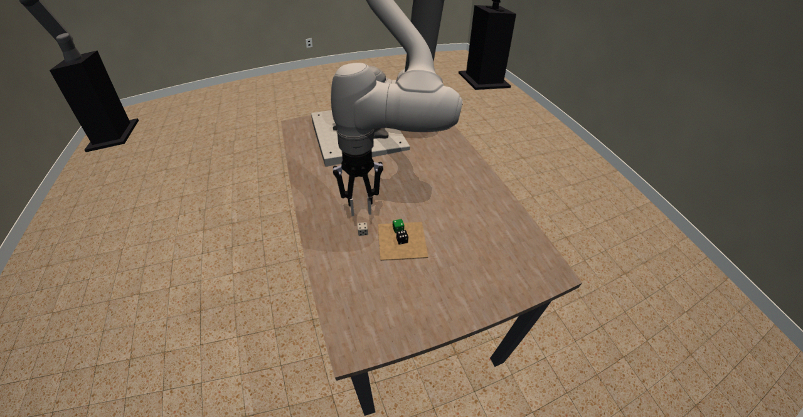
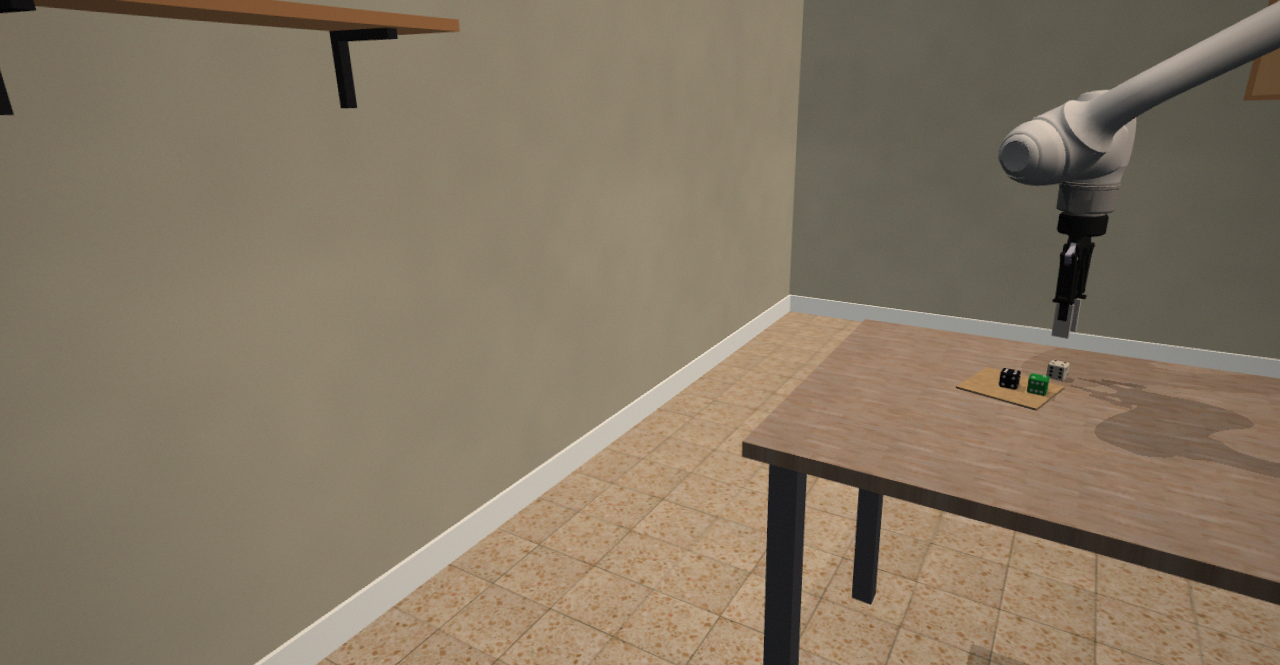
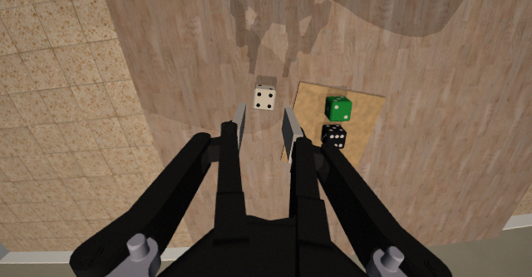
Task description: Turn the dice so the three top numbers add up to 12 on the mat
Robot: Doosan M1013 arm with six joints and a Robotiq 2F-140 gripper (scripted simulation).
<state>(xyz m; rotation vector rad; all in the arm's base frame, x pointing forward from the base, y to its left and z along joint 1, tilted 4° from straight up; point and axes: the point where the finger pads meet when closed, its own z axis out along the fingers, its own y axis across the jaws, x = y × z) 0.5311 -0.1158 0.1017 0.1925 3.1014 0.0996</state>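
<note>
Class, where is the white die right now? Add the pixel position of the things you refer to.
In the top view, the white die (image 1: 362,229) (image 2: 1058,370) (image 3: 264,97) lies on the bare table, just left of the mat (image 1: 403,250) (image 2: 993,387) (image 3: 309,98), whose nearest die is green (image 1: 398,224) (image 2: 1038,384) (image 3: 338,109).
</note>
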